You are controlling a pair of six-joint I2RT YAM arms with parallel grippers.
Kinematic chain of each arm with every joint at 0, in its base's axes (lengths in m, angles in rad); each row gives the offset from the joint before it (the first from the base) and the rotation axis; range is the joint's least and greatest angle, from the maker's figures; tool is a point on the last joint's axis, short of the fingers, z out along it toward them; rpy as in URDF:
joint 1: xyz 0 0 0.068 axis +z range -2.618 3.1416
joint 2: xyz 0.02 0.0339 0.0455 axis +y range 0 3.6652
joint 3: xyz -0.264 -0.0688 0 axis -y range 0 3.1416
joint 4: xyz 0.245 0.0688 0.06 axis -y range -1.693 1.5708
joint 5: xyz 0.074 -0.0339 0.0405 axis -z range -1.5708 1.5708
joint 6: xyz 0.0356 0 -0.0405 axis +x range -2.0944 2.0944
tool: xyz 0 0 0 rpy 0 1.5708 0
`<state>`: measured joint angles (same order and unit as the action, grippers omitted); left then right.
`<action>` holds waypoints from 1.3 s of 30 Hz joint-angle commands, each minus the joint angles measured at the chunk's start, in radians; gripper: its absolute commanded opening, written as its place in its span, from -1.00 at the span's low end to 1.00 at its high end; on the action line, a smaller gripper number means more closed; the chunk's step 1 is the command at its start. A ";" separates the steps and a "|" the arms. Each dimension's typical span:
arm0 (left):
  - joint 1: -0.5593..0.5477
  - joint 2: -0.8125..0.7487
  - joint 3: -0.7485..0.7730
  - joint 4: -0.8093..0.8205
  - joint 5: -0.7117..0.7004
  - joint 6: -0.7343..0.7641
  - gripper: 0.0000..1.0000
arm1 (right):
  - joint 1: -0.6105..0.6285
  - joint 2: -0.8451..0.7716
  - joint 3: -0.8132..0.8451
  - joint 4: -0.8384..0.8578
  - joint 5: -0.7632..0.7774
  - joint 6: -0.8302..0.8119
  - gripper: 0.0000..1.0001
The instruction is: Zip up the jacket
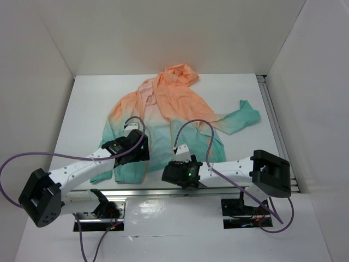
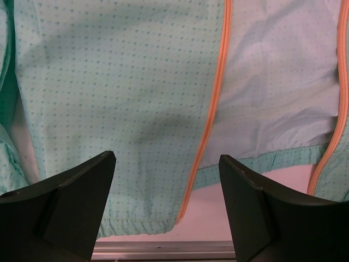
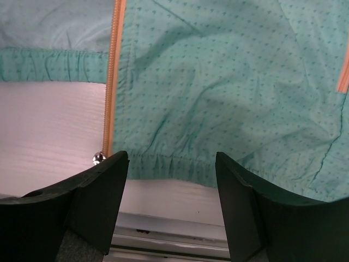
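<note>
The jacket [image 1: 169, 109] lies flat on the white table, with its peach hood at the far end and its teal hem at the near edge. Its front lies apart at the hem. My left gripper [image 1: 135, 152] hovers open over the left front panel. In the left wrist view an orange zipper tape [image 2: 212, 103] runs down to the hem between the left gripper's [image 2: 166, 185] fingers. My right gripper [image 1: 177, 173] stands open over the right panel's hem. There the right gripper [image 3: 172, 185] straddles the gathered hem [image 3: 174, 164], with the other zipper tape [image 3: 113, 82] and a small metal zipper end [image 3: 98, 159] by its left finger.
An aluminium rail [image 1: 163, 192] runs along the table's near edge just below the hem. White walls enclose the table on three sides. The jacket's right sleeve [image 1: 240, 117] stretches out toward the right wall. Purple cables [image 1: 196, 128] loop above both arms.
</note>
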<state>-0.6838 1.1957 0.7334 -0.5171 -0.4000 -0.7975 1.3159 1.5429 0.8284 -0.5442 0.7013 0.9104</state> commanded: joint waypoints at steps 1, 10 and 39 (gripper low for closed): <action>-0.003 0.002 0.037 -0.008 -0.019 -0.013 0.80 | 0.017 -0.015 0.002 0.055 -0.003 -0.007 0.44; -0.013 0.022 0.046 -0.008 -0.019 -0.012 0.80 | -0.021 -0.119 -0.057 0.193 -0.132 -0.180 0.44; -0.022 0.061 0.057 -0.035 -0.028 -0.049 0.80 | -0.161 -0.109 -0.152 0.262 -0.316 -0.079 0.17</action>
<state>-0.7021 1.2545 0.7467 -0.5362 -0.4103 -0.8200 1.1603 1.4311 0.6918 -0.2810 0.3626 0.7677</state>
